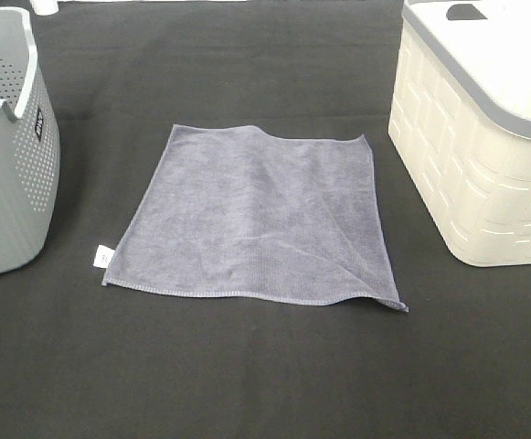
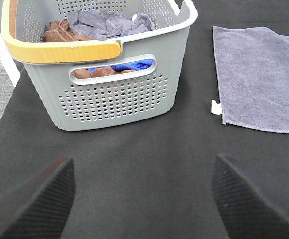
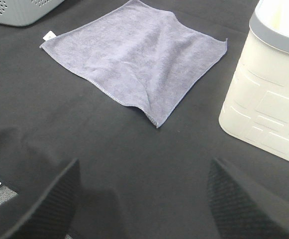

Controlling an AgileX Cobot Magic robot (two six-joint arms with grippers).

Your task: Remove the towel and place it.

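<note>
- A black cloth-covered table (image 1: 247, 375) fills the room's working area, dark and matte from edge to edge.
- The towel (image 1: 251, 219) lies spread nearly flat in the middle of it, grey-lavender, with a soft crease running toward its near right corner and a small white tag (image 1: 101, 258) at the near left corner.
- To the left stands a grey perforated basket (image 1: 9, 155); the left wrist view shows it holds more cloths (image 2: 102, 22), brown, blue and grey, heaped inside.
- To the right sits a cream basket (image 1: 475, 155) with a grey rim. From here I cannot see what is in it.
- The towel touches neither basket; it lies between them, apart from both.
- The left gripper (image 2: 144, 199) hangs over bare table near the grey basket, fingers spread wide with nothing between them.
- The right gripper (image 3: 142, 201) hangs over bare table on the near side of the towel, fingers likewise wide apart and empty.
- I would judge this towel's removal done and its placing largely done too, since it lies out of the basket and flat. What may remain is the cloths in the grey basket, or a tidying of the crease.
</note>
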